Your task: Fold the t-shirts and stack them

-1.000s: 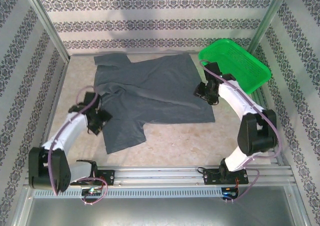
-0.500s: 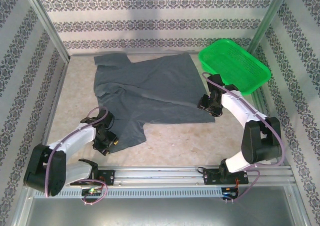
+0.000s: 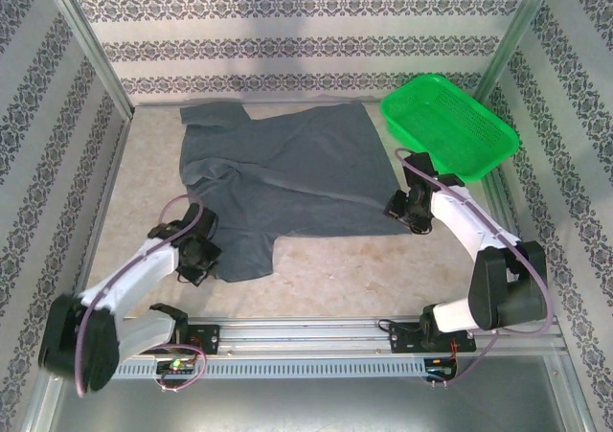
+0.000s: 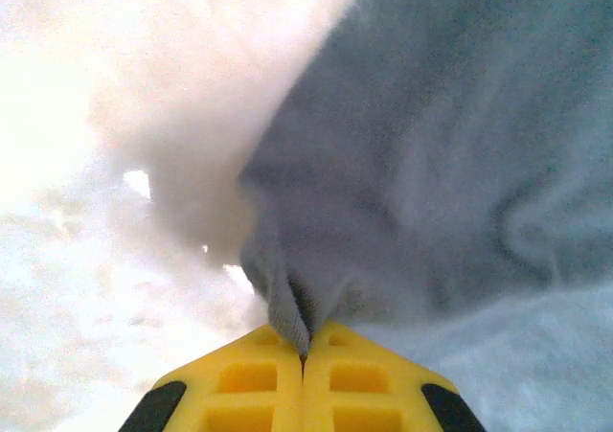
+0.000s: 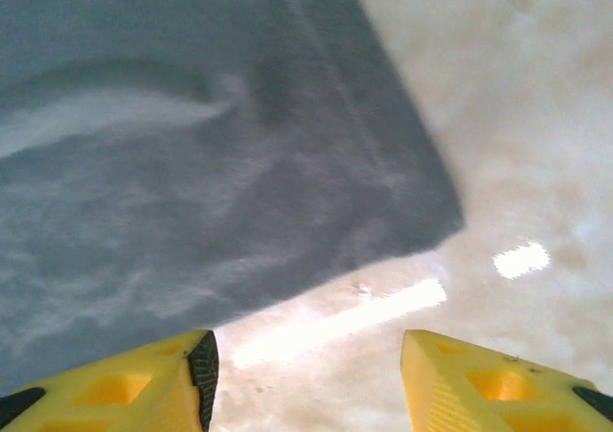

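The left claw [image 4: 305,353] has shifted nearer, pinched shut on a soft fold of the slate-grey t-shirt [image 3: 287,169] (spread on the marbled tabletop [image 3: 335,269]). The right claw [image 5: 306,375], now nearer, gapes over its near-right corner.

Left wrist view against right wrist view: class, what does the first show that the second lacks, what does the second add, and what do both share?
Left wrist: the left gripper is shut, pinching a bunched fold of the grey t-shirt. Right wrist: the right gripper is open, holding nothing, above the table beside the shirt's flat corner. Both: grey fabric, pale table, yellow fingertips.
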`<state>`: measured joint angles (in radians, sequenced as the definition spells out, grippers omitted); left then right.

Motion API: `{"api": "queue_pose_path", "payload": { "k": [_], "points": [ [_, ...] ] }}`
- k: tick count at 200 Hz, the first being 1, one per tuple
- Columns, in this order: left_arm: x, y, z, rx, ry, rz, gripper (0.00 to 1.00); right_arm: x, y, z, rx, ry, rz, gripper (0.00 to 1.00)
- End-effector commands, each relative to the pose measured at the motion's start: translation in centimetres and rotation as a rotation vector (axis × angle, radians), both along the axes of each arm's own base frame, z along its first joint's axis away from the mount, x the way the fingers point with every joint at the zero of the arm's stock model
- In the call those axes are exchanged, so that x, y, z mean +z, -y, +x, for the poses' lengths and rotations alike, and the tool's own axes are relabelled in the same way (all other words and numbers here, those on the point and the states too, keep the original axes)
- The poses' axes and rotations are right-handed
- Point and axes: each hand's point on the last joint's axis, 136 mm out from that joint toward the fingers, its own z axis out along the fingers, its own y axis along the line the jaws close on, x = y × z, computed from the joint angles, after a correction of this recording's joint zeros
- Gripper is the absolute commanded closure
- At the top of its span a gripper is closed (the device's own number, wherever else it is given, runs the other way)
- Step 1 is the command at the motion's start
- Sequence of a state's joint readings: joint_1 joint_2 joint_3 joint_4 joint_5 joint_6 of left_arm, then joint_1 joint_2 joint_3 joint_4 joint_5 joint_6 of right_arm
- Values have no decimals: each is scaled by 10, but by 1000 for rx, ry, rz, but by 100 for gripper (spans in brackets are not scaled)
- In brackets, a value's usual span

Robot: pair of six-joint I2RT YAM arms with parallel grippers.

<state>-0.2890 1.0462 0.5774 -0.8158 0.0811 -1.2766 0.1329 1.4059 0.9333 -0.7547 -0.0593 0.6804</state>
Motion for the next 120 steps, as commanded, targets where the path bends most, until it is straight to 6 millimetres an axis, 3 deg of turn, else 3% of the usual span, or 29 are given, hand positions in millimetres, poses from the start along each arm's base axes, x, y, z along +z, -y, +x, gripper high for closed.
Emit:
{"api": "queue_pose_path", "payload": {
  "k": [1,18,47,78,120],
  "points": [
    [14,-28,-48,90,-40,85,100,-11,21,-14,-117,-36,-23,46],
    [28,-34,-62,174,28,50,100,-21,27,-13,-156,-52,-9,46],
    [28,-27,-79,273,31,-48,100,-35,20,-10,-166,-98,29,51],
    [38,-30,-86,341,29,-58,100,-49,13,-27,-180,-161,51,52],
    [41,-19,-89,393,-2,-138,100,-55,0,-50,-173,-182,74,52]
  ]
}}
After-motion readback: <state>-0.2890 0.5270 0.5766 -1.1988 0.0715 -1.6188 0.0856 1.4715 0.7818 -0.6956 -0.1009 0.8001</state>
